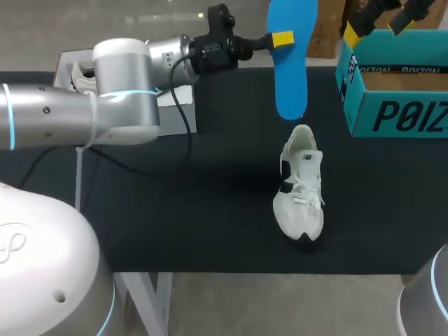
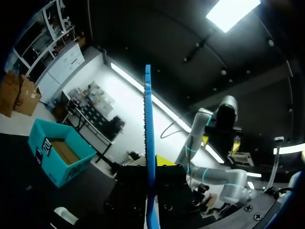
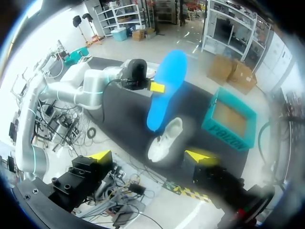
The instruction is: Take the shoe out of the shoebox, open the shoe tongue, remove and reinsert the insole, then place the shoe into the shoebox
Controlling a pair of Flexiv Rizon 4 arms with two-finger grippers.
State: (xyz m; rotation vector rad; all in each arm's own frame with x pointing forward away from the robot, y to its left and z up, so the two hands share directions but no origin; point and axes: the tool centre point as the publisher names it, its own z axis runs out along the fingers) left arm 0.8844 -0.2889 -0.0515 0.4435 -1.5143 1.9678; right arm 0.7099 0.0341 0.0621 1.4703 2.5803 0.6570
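A blue insole (image 1: 290,66) hangs upright above the black table (image 1: 175,210), with my left gripper (image 1: 283,39) shut on its upper part. In the left wrist view the insole (image 2: 148,138) stands edge-on between the fingers of that gripper (image 2: 151,168). Under the insole's lower end a white shoe (image 1: 301,185) lies on the table, toe toward the front edge. The teal shoebox (image 1: 392,115) stands open at the back right. My right gripper (image 1: 383,19) is high above the box, open and holding nothing. Seen from the right wrist, that gripper (image 3: 151,156) looks down on the shoe (image 3: 167,136), the insole (image 3: 164,88) and the box (image 3: 209,126).
A pale open box (image 1: 178,94) with a whitish shoe in it stands at the back left, behind my left arm. The left arm's cable (image 1: 187,122) droops over the table there. Bare black table surface lies left of the shoe.
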